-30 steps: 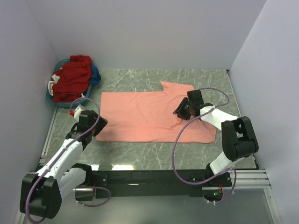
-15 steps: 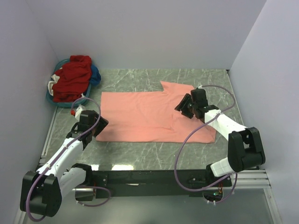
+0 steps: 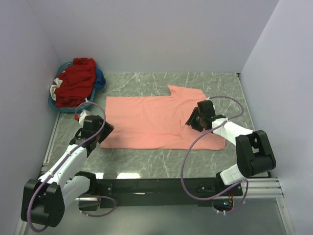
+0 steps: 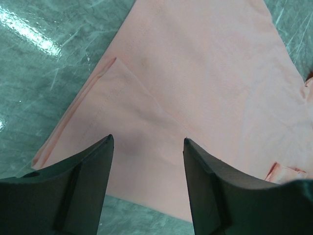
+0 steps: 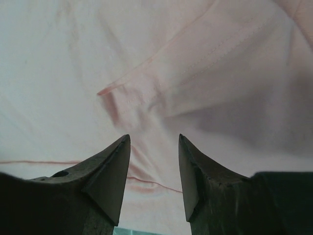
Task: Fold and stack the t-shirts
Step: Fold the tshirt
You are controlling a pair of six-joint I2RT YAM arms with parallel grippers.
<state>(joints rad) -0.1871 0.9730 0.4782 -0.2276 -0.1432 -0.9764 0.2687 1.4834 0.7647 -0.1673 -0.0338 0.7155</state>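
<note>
The pink shirt [image 3: 146, 122] lies flat mid-frame on the bench [image 3: 146, 164], likely spread for folding. The left fingers [image 3: 101, 131] hang open over its lower-left corner and the right fingers [image 3: 194, 119], open and gripping nothing, over a sleeve hem [image 5: 146, 78] at its right. Bare bench borders every edge, while red and blue shirts [image 3: 73, 83] sit in the basket [image 3: 62, 109], upper left

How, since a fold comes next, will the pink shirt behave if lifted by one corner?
Probably floppy: the pink shirt lies flat with creases and a folded-over edge. Likely light; the rest would drape and drag across the table.
</note>
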